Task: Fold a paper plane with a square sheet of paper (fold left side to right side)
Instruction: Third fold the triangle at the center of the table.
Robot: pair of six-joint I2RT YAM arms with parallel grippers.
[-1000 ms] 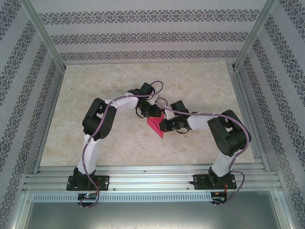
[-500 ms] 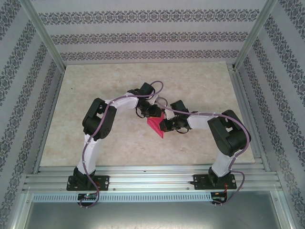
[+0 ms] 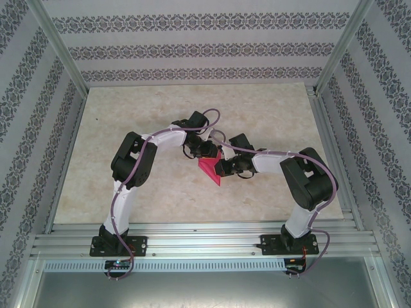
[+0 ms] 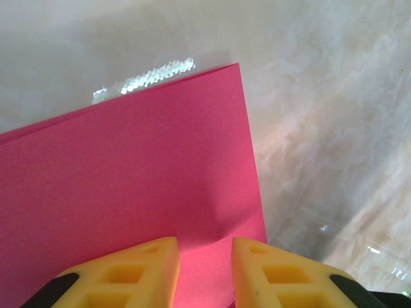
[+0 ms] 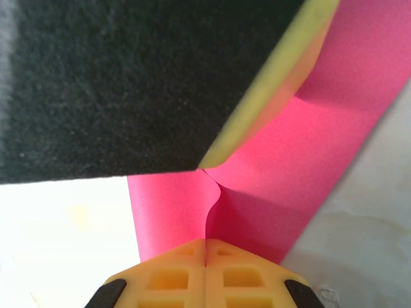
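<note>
Where the two arms meet at mid-table, the table point(image 3: 128, 122) lies bare on every side of the left hand point(image 3: 205, 151) and the right hand point(image 3: 223, 168), with its edges and the frame posts point(image 3: 58, 48) well apart from them. The square sheet of paper point(image 3: 209, 169) sits between the hands, partly folded. Ahead of the left hand it spreads flat point(image 4: 128, 179), its straight side edge and far corner off to the right and bare table beyond. The left hand's fingers point(image 4: 135, 276) stand slightly parted, the sheet showing in the gap; whether they press it I cannot tell. The right hand point(image 5: 205, 247) is closed tight, nipping a curled ridge of the sheet.
</note>
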